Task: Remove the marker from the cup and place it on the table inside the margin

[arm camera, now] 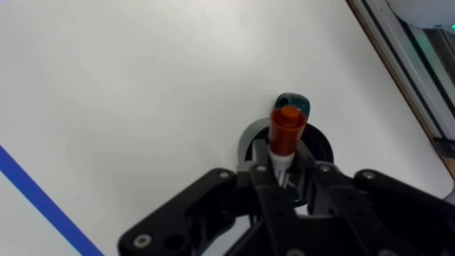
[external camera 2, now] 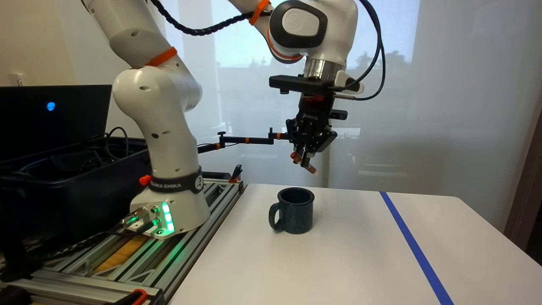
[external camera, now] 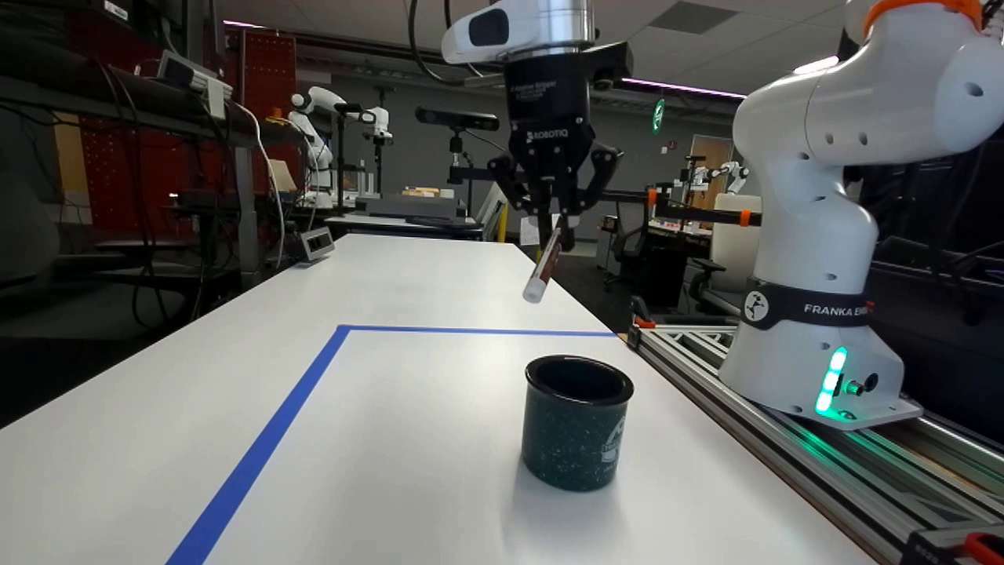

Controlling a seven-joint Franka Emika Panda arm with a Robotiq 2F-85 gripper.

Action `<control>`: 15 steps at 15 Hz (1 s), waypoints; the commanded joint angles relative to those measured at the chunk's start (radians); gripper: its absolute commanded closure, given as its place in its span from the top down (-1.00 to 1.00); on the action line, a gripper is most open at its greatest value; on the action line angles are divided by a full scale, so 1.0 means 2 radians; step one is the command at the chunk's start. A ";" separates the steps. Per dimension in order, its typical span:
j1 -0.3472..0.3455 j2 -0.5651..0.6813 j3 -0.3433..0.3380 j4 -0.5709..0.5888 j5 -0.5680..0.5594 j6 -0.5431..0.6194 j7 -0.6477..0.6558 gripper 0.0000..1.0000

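The marker has a red-brown cap and a white barrel, and shows in an exterior view [external camera: 543, 271] tilted in the air. It also shows in an exterior view [external camera 2: 310, 168] and in the wrist view [arm camera: 286, 133]. My gripper [external camera: 558, 234] is shut on the marker; the fingers also show in the wrist view [arm camera: 280, 156]. The dark green speckled cup [external camera: 569, 439] stands upright on the white table, below the gripper and apart from it. The cup shows with its handle in an exterior view [external camera 2: 300, 218]. In the wrist view the cup [arm camera: 321, 144] is partly hidden behind gripper and marker.
Blue tape [external camera: 274, 439] marks the margin on the table [external camera: 408, 471]; it also shows in an exterior view [external camera 2: 417, 252] and the wrist view [arm camera: 46, 209]. The cup stands inside the tape. The metal rail [external camera 2: 203, 237] with the robot base runs along the table edge.
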 commanded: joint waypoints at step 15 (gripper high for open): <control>-0.067 0.170 -0.045 -0.010 -0.059 0.288 -0.012 -0.90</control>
